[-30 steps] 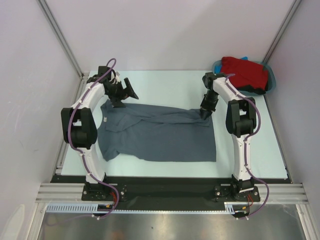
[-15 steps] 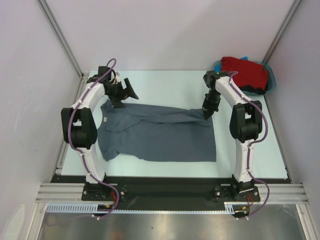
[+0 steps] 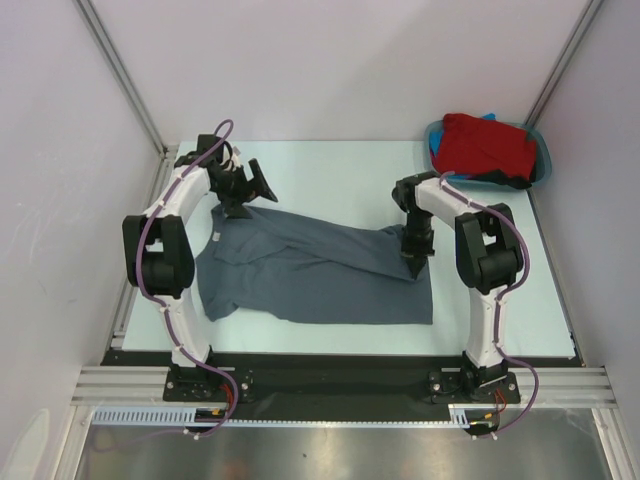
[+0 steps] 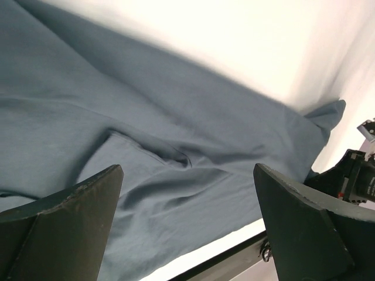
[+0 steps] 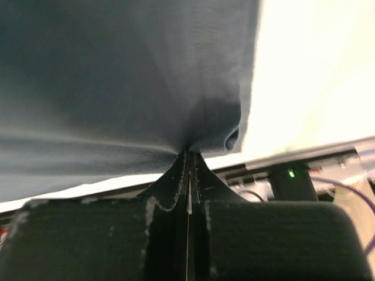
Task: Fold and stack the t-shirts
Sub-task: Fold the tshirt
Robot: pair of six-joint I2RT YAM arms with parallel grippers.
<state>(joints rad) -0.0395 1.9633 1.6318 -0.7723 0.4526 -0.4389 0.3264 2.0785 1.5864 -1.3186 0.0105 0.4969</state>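
Top external: soft, creased slate-grey t-shirt [image 3: 320,275] lay lengthwise left-right, collar leftward; right gripper [image 3: 413,268] pinched its hem, left gripper [image 3: 250,190] gaped.

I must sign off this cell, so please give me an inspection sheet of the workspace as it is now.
Surface: pale table, no spills seen.
Job's things: grey t-shirt spread out, creased; red t-shirt heaped in the teal tub at the far right corner.
Clutter: nothing seen.
Hands: left hand open, empty, over the grey shirt's far left edge; right hand shut on its right side.
Cables: purple cables along both arms, clear of the cloth.
Surroundings: white walls, metal frame.
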